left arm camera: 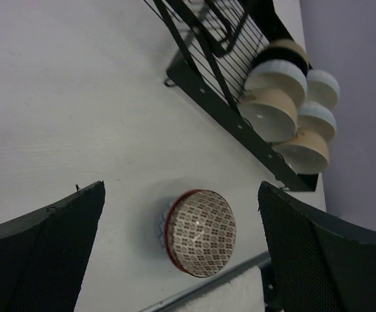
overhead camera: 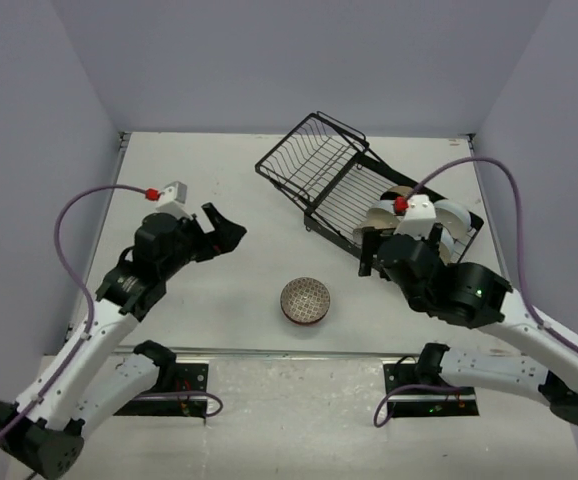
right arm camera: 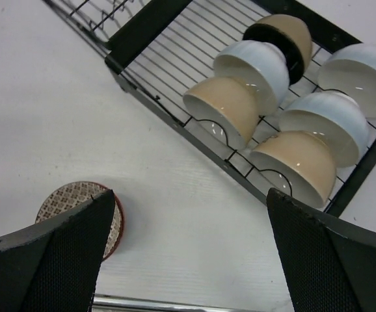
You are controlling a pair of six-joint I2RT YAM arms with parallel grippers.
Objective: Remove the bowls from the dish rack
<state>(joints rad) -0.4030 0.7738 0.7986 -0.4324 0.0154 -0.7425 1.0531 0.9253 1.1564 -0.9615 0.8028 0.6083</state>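
One patterned bowl [overhead camera: 305, 300] sat unloaded on the near table [overhead camera: 209, 170]; the left gripper [overhead camera: 224, 232] at ten o'clock and the right gripper [right arm camera: 188, 195] at two o'clock gaped empty, so the next grasp probably belonged among six bowls [right arm camera: 266, 104] waiting in the dish rack [overhead camera: 319, 170] beyond.

A bowl [overhead camera: 305, 300] lies on the table [overhead camera: 219, 180] before the dish rack [overhead camera: 331, 195].

White table [overhead camera: 219, 180]; lavender walls [overhead camera: 269, 60] on three sides; near-edge strip [overhead camera: 299, 352], possibly metal.
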